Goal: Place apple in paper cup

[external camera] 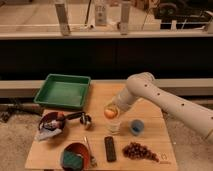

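Near the middle of the wooden table point(150, 112) the gripper point(112, 109) hangs right over the paper cup point(113, 127), with the white arm point(165, 102) reaching in from the right. The apple point(109, 114) sits at the cup's mouth, tight against the gripper's tip. From where I stand I cannot tell how wide the gripper is, or whether it has hold of the apple or the fruit rests on the rim.

A blue cup point(136, 126) stands just beside the paper cup on the right, leaving only a narrow gap. A bunch of dark grapes point(140, 150) and a black remote point(110, 148) lie close to the front edge. Further left, a red bowl point(80, 149) holding a green sponge point(71, 160) is at the front edge, with a metal utensil point(90, 152) alongside it. A green tray point(63, 91) fills the back left corner. In front of it is a second red bowl point(50, 122) with a cloth in it. The barest stretch of wood is at the back right, under the arm.

The table stands on a speckled floor. A low ledge and dark wall run behind it, with glass panels and pale posts above. A small mark point(163, 159) at the front right corner is too faint to read.
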Tool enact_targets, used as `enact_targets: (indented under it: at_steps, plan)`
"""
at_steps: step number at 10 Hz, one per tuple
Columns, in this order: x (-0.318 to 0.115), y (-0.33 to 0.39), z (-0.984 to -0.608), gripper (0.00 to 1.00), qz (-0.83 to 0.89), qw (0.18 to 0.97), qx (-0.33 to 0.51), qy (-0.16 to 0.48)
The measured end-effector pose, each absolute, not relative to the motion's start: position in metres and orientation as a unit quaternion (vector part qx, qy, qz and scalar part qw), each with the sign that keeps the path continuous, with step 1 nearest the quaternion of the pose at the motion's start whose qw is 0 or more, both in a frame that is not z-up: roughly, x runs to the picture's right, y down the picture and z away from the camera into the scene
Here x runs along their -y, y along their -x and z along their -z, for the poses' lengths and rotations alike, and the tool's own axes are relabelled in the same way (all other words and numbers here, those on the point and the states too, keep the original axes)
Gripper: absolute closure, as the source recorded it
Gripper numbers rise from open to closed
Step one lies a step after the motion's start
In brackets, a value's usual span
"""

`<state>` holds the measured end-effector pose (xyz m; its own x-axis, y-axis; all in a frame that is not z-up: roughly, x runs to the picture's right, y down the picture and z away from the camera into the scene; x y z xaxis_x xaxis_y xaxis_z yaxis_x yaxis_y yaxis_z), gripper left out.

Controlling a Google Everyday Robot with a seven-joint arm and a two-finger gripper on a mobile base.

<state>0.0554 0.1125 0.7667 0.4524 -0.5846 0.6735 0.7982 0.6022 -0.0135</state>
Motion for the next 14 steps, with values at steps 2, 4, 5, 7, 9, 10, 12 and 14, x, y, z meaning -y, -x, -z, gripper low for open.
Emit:
enact_targets:
  at_steps: [2, 4, 5, 7, 9, 10, 12, 14]
  plan:
    - [-0.1110, -0.0588, -0.7639, 0.20, 0.414, 0.837, 0.319, 0.163]
    - [-0.1094, -0.0597, -0.7611, 0.20, 0.419, 0.836, 0.319, 0.156]
    - [-0.1088, -0.0588, -0.7591, 0.20, 0.425, 0.833, 0.319, 0.151]
    - [-0.1086, -0.0575, -0.7568, 0.20, 0.434, 0.829, 0.322, 0.146]
    - [-0.1094, -0.0569, -0.7560, 0.20, 0.439, 0.825, 0.325, 0.146]
    - [-0.1096, -0.0567, -0.7559, 0.20, 0.441, 0.824, 0.326, 0.146]
    - [-0.1100, -0.0557, -0.7559, 0.20, 0.444, 0.821, 0.326, 0.149]
    - [-0.1098, -0.0552, -0.7558, 0.20, 0.446, 0.820, 0.326, 0.150]
